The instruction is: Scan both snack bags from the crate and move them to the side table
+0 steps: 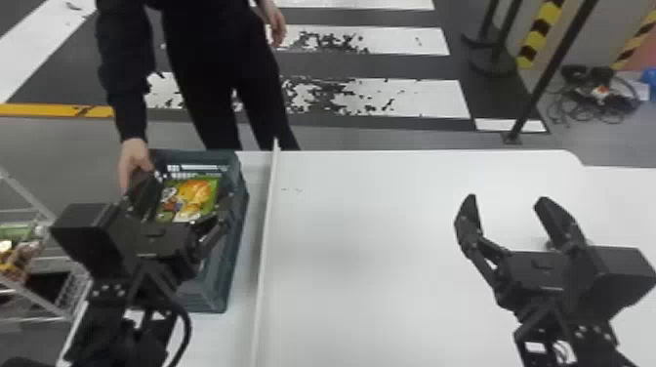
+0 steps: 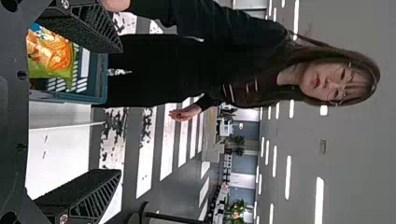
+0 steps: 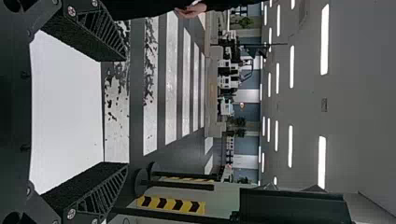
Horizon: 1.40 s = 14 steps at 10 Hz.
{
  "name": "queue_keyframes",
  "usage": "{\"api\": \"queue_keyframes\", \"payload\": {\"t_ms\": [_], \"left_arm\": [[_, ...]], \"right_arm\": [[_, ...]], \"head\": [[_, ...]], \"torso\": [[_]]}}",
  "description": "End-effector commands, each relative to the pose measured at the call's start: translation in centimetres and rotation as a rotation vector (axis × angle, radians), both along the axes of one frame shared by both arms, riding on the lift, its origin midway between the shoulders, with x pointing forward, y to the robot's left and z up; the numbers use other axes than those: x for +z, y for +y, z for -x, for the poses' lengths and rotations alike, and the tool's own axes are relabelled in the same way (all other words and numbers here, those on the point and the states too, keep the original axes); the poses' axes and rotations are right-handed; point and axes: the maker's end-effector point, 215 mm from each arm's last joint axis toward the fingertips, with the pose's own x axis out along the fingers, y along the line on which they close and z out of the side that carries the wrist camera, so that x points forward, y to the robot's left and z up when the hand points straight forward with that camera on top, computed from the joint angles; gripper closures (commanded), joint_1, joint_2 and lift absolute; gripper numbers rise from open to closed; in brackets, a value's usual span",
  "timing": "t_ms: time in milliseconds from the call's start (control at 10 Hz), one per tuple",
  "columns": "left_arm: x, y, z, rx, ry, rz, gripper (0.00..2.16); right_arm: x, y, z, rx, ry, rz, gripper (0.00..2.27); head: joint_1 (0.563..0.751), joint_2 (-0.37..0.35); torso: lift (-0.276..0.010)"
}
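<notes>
A green snack bag (image 1: 195,193) with orange food pictured on it lies in the dark blue-green crate (image 1: 235,244) at the left of the white table. My left gripper (image 1: 188,191) is over the crate, fingers wide apart with nothing held, hiding part of the bag and crate. In the left wrist view the open gripper (image 2: 120,111) has the bag (image 2: 49,51) and crate (image 2: 103,79) beyond one finger. Whether a second bag is inside, I cannot tell. Over the table's right part stands my right gripper (image 1: 506,199), open; its empty fingers (image 3: 126,111) also show in the right wrist view.
A person's hand (image 1: 133,158) is at the crate's far left edge. A thin white divider (image 1: 266,229) runs along the table (image 1: 371,244) right of the crate. Wire shelving (image 1: 36,258) with other packages is at far left. Another white surface (image 1: 622,188) adjoins at right.
</notes>
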Motion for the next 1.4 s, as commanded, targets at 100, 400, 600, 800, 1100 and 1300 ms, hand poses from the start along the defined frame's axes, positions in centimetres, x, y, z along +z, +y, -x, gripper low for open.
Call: {"api": "queue_keyframes", "payload": {"t_ms": [100,400,600,800,1100,1300], "left_arm": [[0.0,2.1,-2.0,0.023,-0.011,-0.013,0.09],[-4.5,3.1,-5.8,0.042,0.113,0.011,0.11],[-7.3,3.9,-8.0,0.056,0.185,0.014,0.16],[-9.5,5.2,-9.0,0.078,0.246,0.004,0.21],[-11.7,7.0,-9.3,0.094,0.33,-0.016,0.21],[-12.8,8.5,-9.1,0.111,0.352,-0.031,0.2]], "right_arm": [[0.2,0.1,0.0,0.002,-0.004,0.013,0.12],[-0.2,-0.1,0.4,0.001,0.005,0.028,0.12],[-0.5,-0.2,0.6,0.0,0.015,0.038,0.12],[-0.8,-0.5,0.6,-0.003,0.02,0.045,0.12],[-1.2,-0.3,0.4,0.004,0.026,0.049,0.12],[-1.3,-0.1,0.2,0.009,0.026,0.048,0.12]], "head": [[0.695,0.024],[0.695,0.051],[0.695,0.058],[0.695,0.065],[0.695,0.092],[0.695,0.103]], "torso": [[-0.029],[-0.029],[-0.029],[-0.029],[-0.029],[-0.029]]}}
